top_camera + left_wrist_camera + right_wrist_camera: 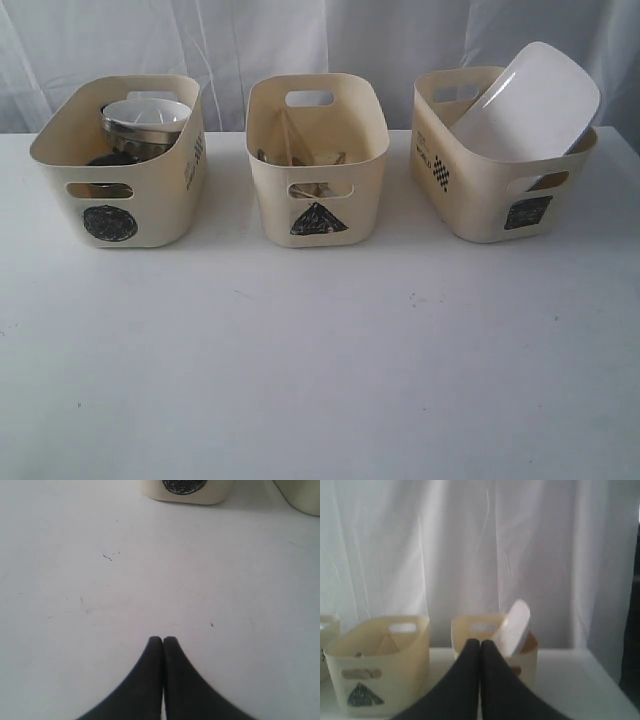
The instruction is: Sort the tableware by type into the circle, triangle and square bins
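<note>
Bare white table (320, 380), white curtain (300, 40) behind. Near the back edge, three cream tubs in a row: circle tub (150, 215) left, steel bowl (145, 122) inside; triangle tub (270, 190) middle, chopsticks (300, 156) inside; square tub (470, 195) right, big white plate (525, 100) leaning out. Left gripper (163, 640) and right gripper (480, 642) pinched tight, holding nothing.
</note>
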Available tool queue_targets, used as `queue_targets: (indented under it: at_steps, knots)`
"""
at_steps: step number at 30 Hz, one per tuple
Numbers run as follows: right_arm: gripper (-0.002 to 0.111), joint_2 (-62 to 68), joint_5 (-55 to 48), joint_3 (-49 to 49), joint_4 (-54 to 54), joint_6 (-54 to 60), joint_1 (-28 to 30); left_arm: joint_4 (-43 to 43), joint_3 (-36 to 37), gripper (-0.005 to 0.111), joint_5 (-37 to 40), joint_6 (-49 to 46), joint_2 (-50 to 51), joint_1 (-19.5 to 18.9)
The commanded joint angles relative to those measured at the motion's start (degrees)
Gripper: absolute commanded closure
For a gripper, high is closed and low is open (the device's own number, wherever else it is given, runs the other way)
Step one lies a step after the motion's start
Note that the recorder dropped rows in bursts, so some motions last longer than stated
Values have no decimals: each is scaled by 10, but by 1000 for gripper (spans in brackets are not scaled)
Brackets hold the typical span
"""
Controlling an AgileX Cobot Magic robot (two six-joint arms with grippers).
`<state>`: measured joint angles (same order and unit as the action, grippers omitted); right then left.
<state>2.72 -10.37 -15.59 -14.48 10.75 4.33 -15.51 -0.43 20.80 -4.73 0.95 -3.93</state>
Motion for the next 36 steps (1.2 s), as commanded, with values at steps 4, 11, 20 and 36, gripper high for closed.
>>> queue_targets:
  at_steps: [4, 11, 20, 36]
  knots:
    - [108, -27, 19, 112, 129, -180, 1, -6, 4, 107, 23, 3, -3, 0]
    - [108, -27, -108, 156, 145, -159, -9, -6, 4, 107, 23, 3, -3, 0]
    - [108, -27, -96, 156, 145, -162, -9, -6, 4, 107, 23, 3, -3, 0]
    - [108, -27, -98, 156, 145, -162, -9, -6, 4, 107, 23, 3, -3, 0]
